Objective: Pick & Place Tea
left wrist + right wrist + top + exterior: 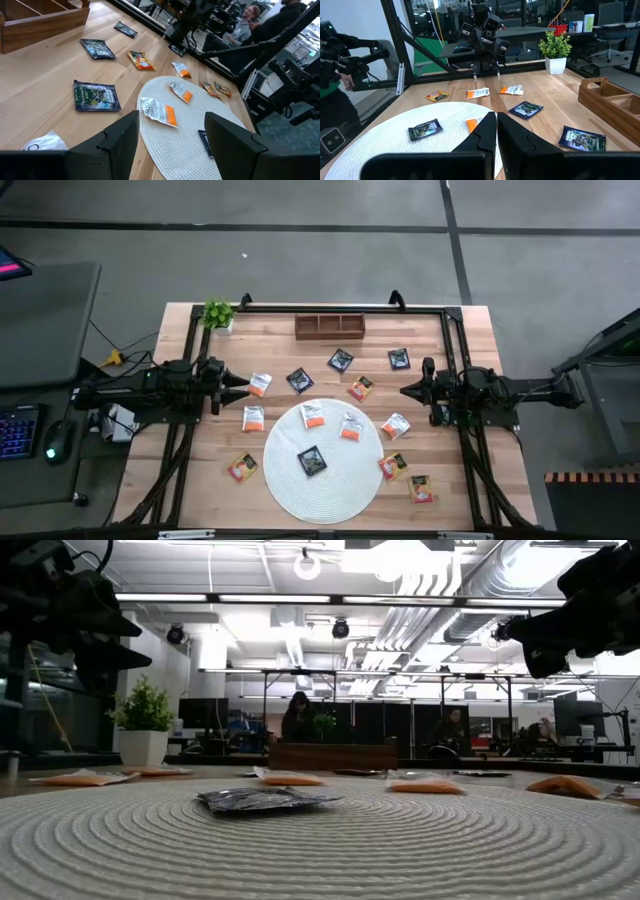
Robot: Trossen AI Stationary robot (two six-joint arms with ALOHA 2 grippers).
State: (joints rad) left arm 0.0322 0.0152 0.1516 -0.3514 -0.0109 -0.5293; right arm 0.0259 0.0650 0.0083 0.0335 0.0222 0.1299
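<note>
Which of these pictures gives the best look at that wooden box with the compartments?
The high view: the wooden box shows whole from above, with its dividers. The low view shows only its front wall, far off. The left wrist view catches one corner, and the right wrist view one end with a divider.

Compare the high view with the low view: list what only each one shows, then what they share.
Only the high view shows the whole layout: the wooden tray's three compartments, the sachets scattered on the table, and both arms apart at the table's sides, the open left hand and the shut right hand. Only the low view shows the room behind, with seated people. Both show the round white mat, the black sachet lying on it, and the potted plant.
</note>
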